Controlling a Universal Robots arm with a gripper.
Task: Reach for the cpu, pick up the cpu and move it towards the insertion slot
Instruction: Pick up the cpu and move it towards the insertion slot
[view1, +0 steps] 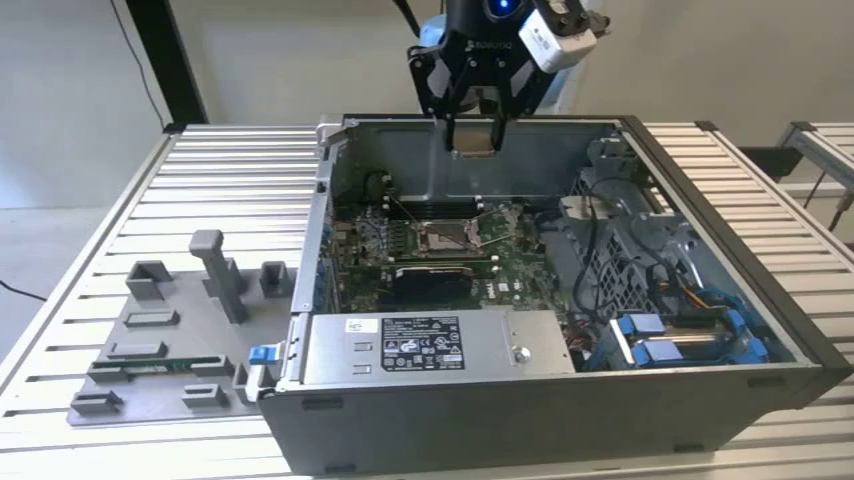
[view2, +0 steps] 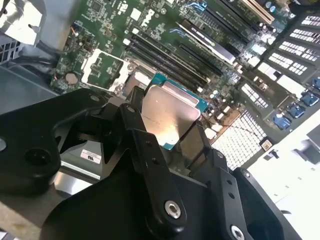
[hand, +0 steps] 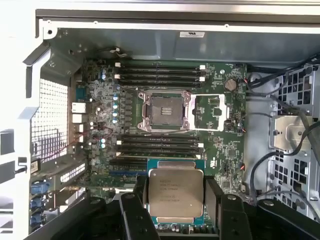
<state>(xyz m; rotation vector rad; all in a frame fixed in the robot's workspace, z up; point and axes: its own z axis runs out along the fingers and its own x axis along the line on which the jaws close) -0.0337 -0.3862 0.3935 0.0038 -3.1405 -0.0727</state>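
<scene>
Open computer case (view1: 747, 330) on slatted table (view1: 240, 180); end effector (view1: 475, 140) grasping cpu (hand: 175, 191) by edges, above insertion slot (hand: 166, 111).

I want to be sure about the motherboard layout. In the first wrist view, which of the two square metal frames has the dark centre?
The insertion slot, the frame farther from the round coin battery. The hinged plate beside it shows green board through its opening.

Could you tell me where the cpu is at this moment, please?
The cpu is clamped in the tool, held in the air above the open computer case; in the exterior view it hangs in front of the case's far wall, high above the insertion slot.
</scene>
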